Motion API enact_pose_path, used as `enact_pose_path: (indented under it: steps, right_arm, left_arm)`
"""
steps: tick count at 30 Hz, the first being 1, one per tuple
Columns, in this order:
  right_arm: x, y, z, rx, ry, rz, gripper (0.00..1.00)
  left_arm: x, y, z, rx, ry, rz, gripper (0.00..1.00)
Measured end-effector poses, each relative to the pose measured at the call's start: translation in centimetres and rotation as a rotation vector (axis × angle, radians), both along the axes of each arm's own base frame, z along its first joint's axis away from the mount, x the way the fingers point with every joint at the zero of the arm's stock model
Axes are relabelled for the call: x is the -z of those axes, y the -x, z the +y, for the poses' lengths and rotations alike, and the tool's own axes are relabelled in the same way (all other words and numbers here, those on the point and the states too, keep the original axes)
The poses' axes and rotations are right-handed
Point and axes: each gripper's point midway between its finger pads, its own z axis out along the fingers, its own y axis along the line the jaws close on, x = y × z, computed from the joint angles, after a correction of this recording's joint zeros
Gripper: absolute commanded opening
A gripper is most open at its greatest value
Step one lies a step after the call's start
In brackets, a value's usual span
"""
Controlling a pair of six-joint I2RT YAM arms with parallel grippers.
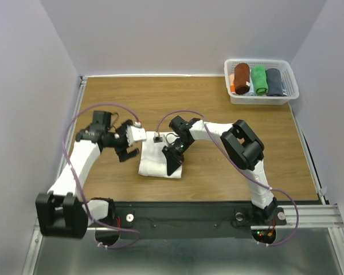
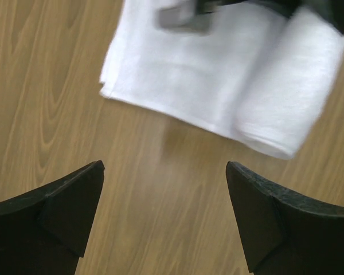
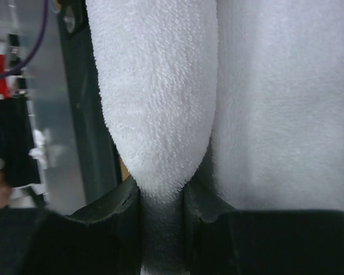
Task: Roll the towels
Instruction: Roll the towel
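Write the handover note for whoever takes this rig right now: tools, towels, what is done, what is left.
Left tool: open, empty, over the wooden table beside the white terry towel.
Right tool: shut on that towel's rolled end.
Dark slate-grey cloth towel: rolled, in the white plastic basket at the far right.
Done: slate towel rolled; white towel partly rolled, part of it flat.
Left: finish the white roll.
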Motion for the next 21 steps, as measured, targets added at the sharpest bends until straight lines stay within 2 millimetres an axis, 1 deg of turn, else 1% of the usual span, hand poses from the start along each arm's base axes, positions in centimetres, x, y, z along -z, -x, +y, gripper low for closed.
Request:
enact_pose_path:
  steps: [2,3,5,6,8,10,11,14,17,19,20,21]
  right_arm:
    - [0.0,0.0,0.0,0.011,0.007,0.091,0.01]
    - [0.1,-0.1,0.0,0.017,0.012,0.133,0.00]
    - [0.0,-0.1,0.1,0.024,0.020,0.204,0.01]
    - [0.1,-0.2,0.1,0.029,0.025,0.233,0.00]
    - [0.2,-0.3,0.1,0.039,0.037,0.299,0.00]
    - [0.1,-0.3,0.0,0.049,0.047,0.359,0.01]
    - [0.2,-0.3,0.0,0.051,0.049,0.390,0.01]
    - [0.2,-0.3,-0.3,0.060,0.054,0.473,0.01]
    - [0.1,0.0,-0.8,0.062,0.068,0.520,0.02]
    - [0.0,0.2,-1.0,0.061,0.073,0.535,0.04]
    - [0.0,0.3,-1.0,0.061,0.072,0.544,0.04]
    - [-0.1,0.4,-1.0,0.060,0.072,0.556,0.05]
  left_arm:
    - [0.3,2.2,-1.6,0.071,-0.033,-0.057,0.99]
    - [1.0,3.8,-2.8,0.128,-0.053,-0.090,0.99]
    - [2.1,6.0,-4.4,0.209,-0.078,-0.117,0.99]
    - [2.9,7.0,-5.1,0.246,-0.104,-0.132,0.99]
    - [4.0,8.1,-6.0,0.291,-0.143,-0.146,0.99]
    - [4.9,9.2,-7.9,0.368,-0.161,-0.165,0.99]
    - [5.2,9.4,-8.3,0.377,-0.170,-0.165,0.99]
    - [6.1,9.6,-10.4,0.418,-0.196,-0.180,0.99]
    - [7.4,9.0,-11.4,0.421,-0.245,-0.192,0.99]
    - [9.0,8.3,-11.6,0.410,-0.304,-0.189,0.99]
    - [9.6,8.2,-11.6,0.409,-0.327,-0.182,0.95]
    - [10.1,8.0,-11.5,0.404,-0.344,-0.177,0.85]
